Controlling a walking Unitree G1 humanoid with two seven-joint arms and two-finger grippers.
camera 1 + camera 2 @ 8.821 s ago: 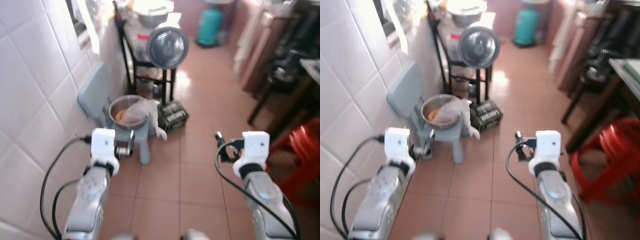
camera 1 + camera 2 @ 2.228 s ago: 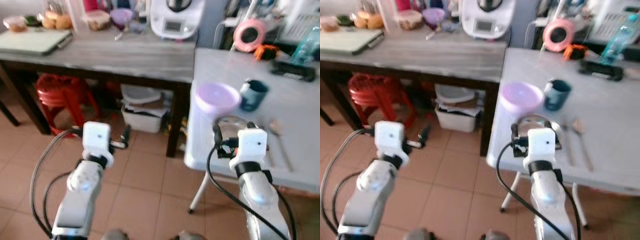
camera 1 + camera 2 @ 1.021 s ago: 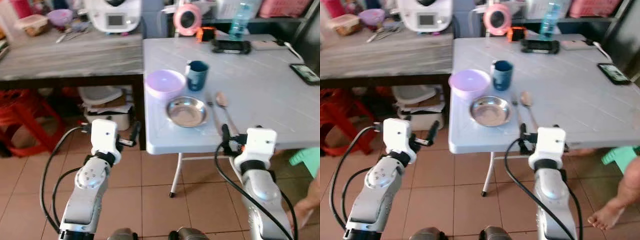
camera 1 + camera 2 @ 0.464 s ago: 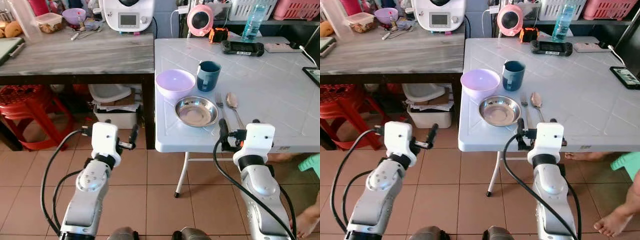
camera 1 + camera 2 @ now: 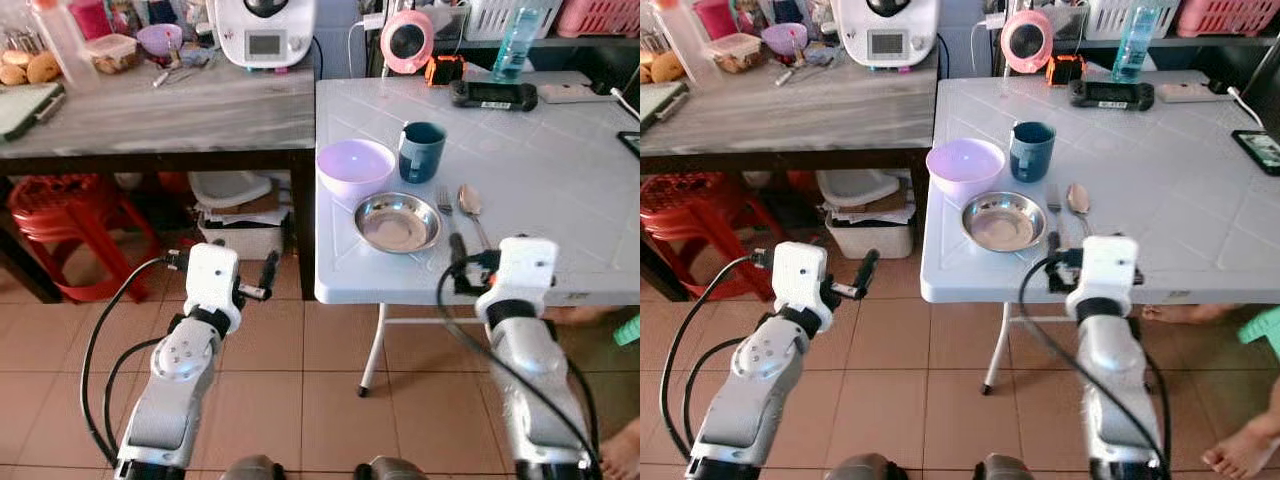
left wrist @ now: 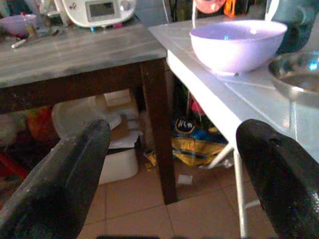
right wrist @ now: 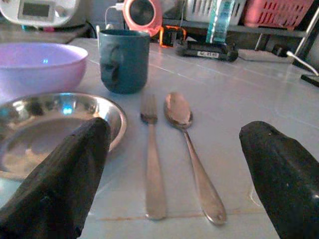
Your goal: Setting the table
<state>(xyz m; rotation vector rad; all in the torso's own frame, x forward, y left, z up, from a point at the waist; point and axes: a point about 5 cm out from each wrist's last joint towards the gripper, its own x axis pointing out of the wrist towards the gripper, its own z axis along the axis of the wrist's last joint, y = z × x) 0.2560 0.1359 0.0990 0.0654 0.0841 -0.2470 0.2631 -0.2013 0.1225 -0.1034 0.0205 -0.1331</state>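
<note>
Steel plate [image 5: 396, 222], fork [image 7: 150, 152] and spoon [image 7: 188, 144] sit grouped as one setting on the white bench [image 5: 560, 180], right end effector [image 7: 169, 164] spread wide facing them, left end effector [image 6: 164, 164] likewise spread.

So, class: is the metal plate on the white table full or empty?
Empty. The metal plate shows only its bare shiny bottom, with no food on it.

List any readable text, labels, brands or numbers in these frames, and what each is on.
Nothing can be read for certain.
White kitchen appliance: its lit display is too blurred to read.
Black device at the table's far edge: a pale label strip, too small to read.
Water bottle: no label can be made out.
Steel plate, mug, purple bowl: no markings seen.
</note>
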